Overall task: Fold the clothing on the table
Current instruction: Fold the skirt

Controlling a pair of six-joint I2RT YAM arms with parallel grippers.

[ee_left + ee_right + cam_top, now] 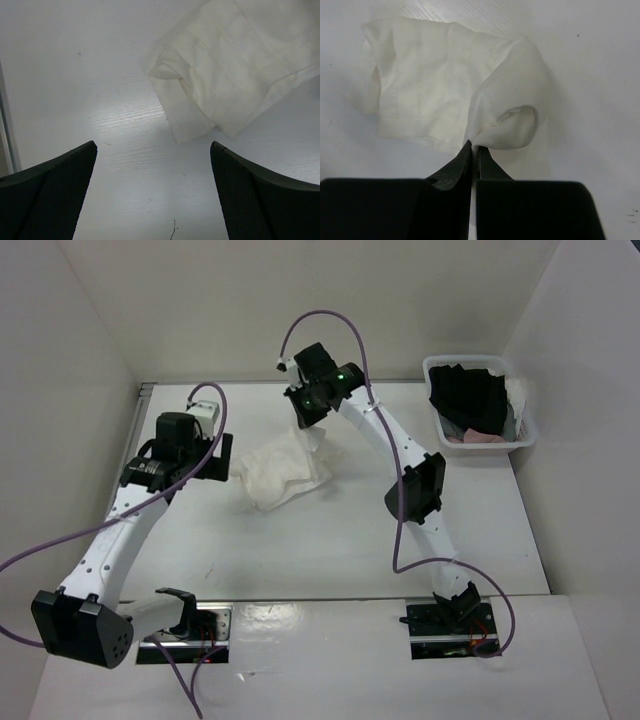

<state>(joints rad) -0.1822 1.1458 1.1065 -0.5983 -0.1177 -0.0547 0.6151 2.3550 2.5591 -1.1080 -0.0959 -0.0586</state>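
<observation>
The clothing [283,470] is a small white crumpled garment lying on the table [330,540] between the two arms. My right gripper [474,146] is shut on a fold of the clothing [505,100] and lifts that part into a raised loop; in the top view it [305,412] sits at the garment's far right corner. My left gripper [152,150] is open, hovering over bare table just short of the clothing's near corner [225,65]; from above it [222,460] stands at the garment's left side, apart from it.
A clear plastic bin [520,435] holding a black garment [468,400] and a small pink cloth [475,438] stands at the back right. A grey rail [140,410] runs along the table's left edge. White walls close in on three sides.
</observation>
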